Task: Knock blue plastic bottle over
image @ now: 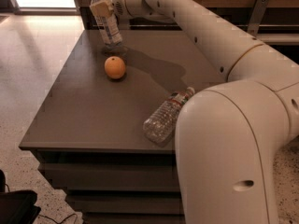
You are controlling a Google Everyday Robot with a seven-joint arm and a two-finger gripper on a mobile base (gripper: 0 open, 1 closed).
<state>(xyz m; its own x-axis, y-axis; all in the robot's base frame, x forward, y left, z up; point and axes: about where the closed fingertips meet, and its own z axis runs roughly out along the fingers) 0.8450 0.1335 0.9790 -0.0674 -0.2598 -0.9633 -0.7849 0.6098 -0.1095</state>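
Note:
The blue plastic bottle [108, 26], with a pale label and a white cap, is at the far left of the dark table [93, 111]. It leans with its cap to the left and its base near the tabletop. My gripper [101, 7] is shut on the bottle's upper part, with a tan finger pad [99, 8] across the bottle's front. The white arm [201, 27] reaches in from the right, across the back of the table.
An orange [115, 67] sits just in front of the bottle. A clear ribbed bottle with a red-white label [166, 116] lies on its side near the front right edge, next to my arm's base [224, 162]. A dark wall and a metal bracket [254, 13] stand behind the table.

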